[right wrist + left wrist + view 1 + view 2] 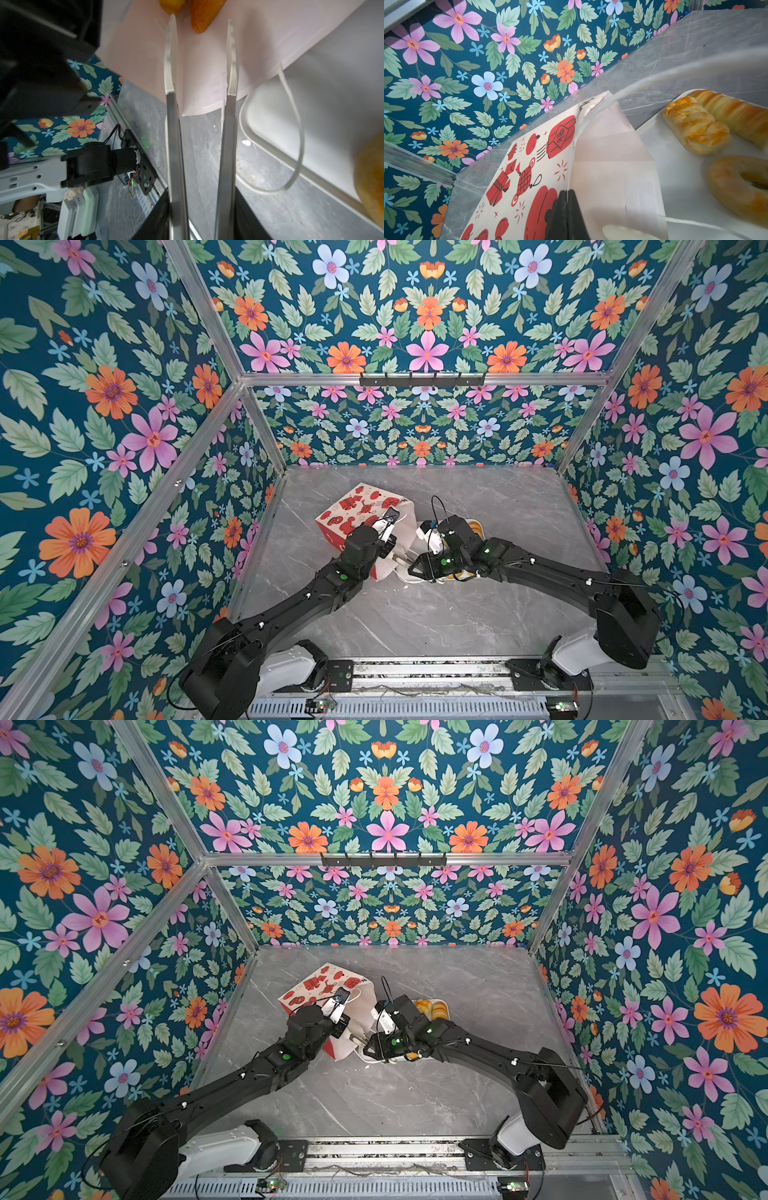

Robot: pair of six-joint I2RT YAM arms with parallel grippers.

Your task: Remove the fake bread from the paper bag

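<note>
- Left gripper (566,209): jaws clenched on the paper bag (529,166) rim; thin paper, likely creases.
- Right gripper (201,18): jaws parted, holding open tongs; fake bread (205,8) looks glossy, likely light and slippery, so take its middle.

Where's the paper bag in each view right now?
Both top views: paper bag mid-table, left of centre.
Left wrist: printed side and lining, beside the white tray.
Right wrist: pale lining around the open right tool.
Shared landmark: the white tray at its mouth.

Black arms (291,610), white bases (286,668)
</note>
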